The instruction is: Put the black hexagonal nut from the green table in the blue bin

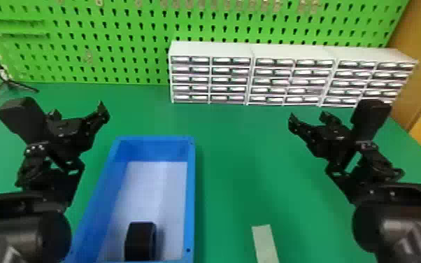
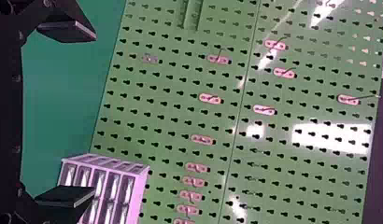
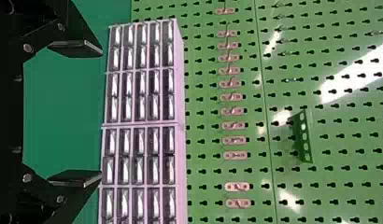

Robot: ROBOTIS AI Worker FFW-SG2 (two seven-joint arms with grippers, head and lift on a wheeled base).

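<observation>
With the nut [image 1: 139,241] in the near end of the bin [image 1: 191,196], we likely need only keep left gripper [image 2: 94,113] and right gripper [image 3: 101,113], fingers apart and empty, off its rim.

One blue rectangular bin [image 1: 191,196], one black hexagonal nut [image 1: 139,241], one flat green table [image 1: 241,157], three white boxy drawer cabinets [image 1: 293,51], one flat pale strip [image 1: 265,243], one black tripod [image 1: 8,83], two black two-fingered grippers [image 1: 78,111]

Black hexagonal nut [image 1: 137,241] sits in blue bin [image 1: 191,189], near end. Left gripper [image 1: 78,111] and right gripper [image 1: 308,117] on either side, fingers apart. Pale strip [image 1: 265,243] on green table [image 1: 241,168]; white drawer units [image 1: 209,49] against pegboard [image 1: 115,26].
</observation>
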